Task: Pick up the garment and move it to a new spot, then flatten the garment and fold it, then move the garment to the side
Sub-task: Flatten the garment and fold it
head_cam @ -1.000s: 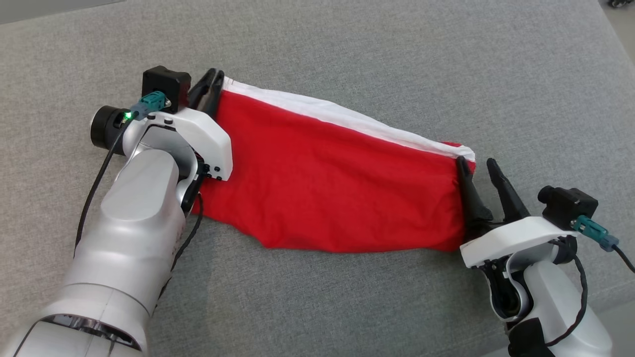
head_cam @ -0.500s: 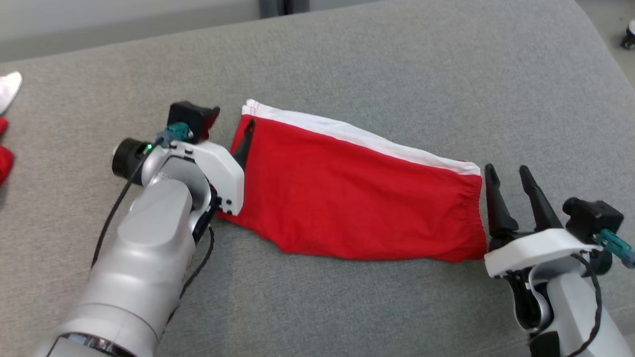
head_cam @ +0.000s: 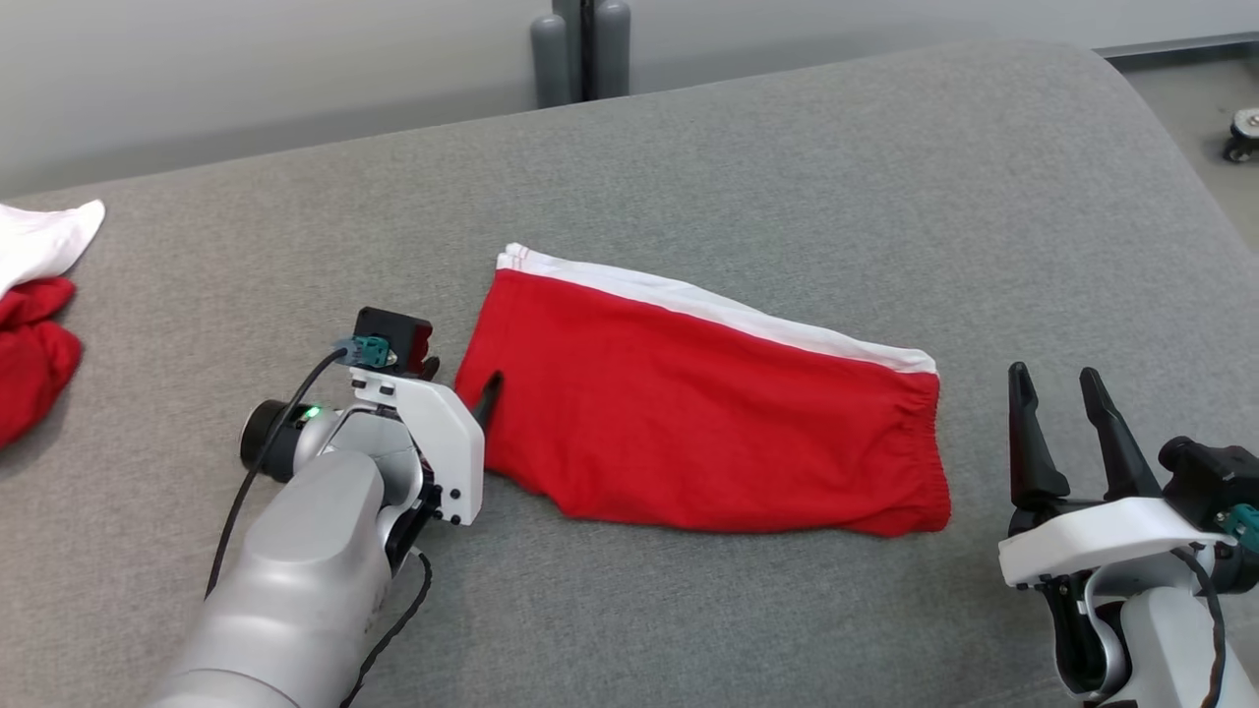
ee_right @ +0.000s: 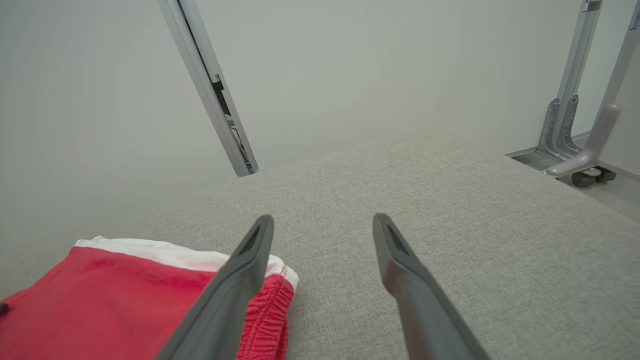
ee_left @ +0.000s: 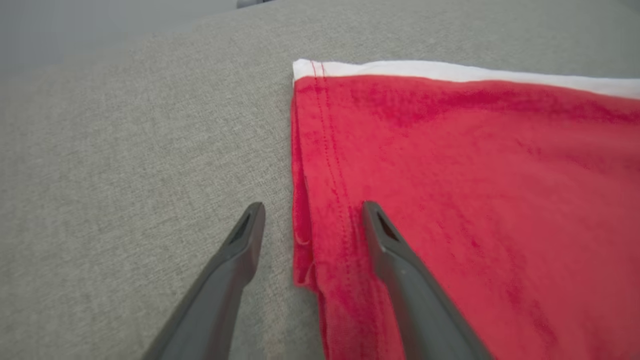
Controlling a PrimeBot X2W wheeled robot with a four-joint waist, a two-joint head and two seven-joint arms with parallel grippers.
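The garment [head_cam: 708, 433], judged light and limp, should sag when lifted: pinch stitched hem [ee_left: 325, 150] and gathered waistband [head_cam: 925, 442]; left claw [ee_left: 312, 206] and right claw [head_cam: 1054, 372] stand spread, gripping nothing.

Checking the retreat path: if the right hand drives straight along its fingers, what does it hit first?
Probably the pale wall panel beyond the grey upholstered surface. The right hand points past the red shorts with a white stripe, which lie apart to its left. Height over the cushion is unclear.

No readable text, labels, numbers or signs anywhere.
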